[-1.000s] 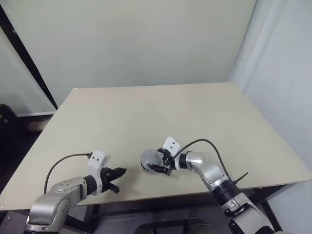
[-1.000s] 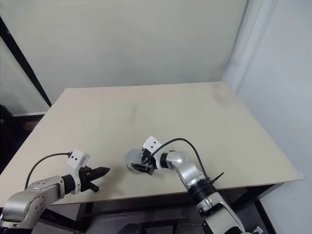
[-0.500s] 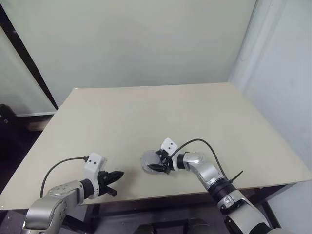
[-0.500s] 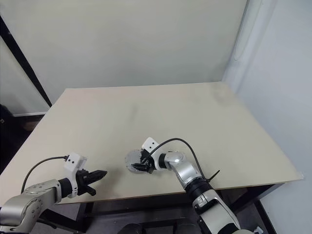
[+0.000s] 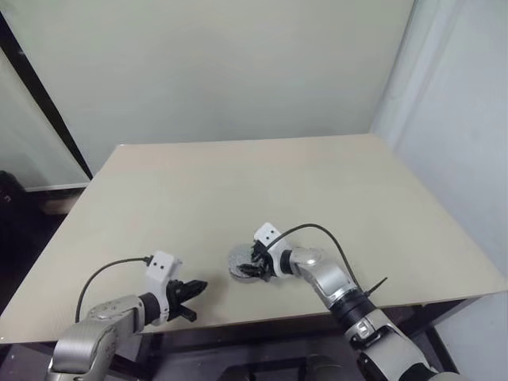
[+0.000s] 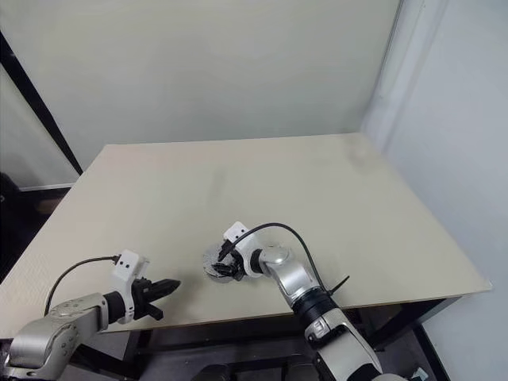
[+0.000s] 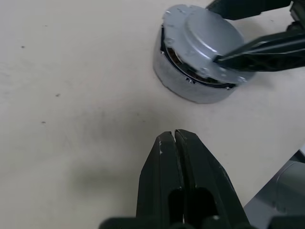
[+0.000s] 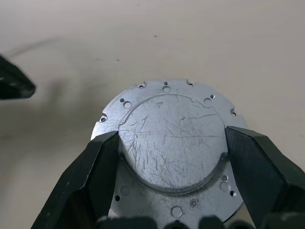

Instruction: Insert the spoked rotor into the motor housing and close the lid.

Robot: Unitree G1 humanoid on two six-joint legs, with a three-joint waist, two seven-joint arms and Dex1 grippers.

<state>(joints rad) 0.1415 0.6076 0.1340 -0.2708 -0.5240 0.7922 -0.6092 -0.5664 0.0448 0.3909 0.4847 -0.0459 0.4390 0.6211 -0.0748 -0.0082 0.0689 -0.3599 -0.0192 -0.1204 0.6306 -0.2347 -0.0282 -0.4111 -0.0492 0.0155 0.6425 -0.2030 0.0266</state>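
Bare table (image 5: 238, 182) all round; only the lidded motor housing (image 7: 198, 62) stands between both hands.

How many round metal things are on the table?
1: the motor housing near the table's front edge, its lid askew on top, not yet closed, between the right gripper's jaws. A little of the copper windings inside shows under the lid.

Both head eyes looked down from above over the counter (image 5: 317, 182), sharing nearly the whole top. The left wrist camera sat close behind the left gripper (image 7: 175, 136), facing the lid (image 7: 207, 40); the right wrist camera hovered right over that lid.
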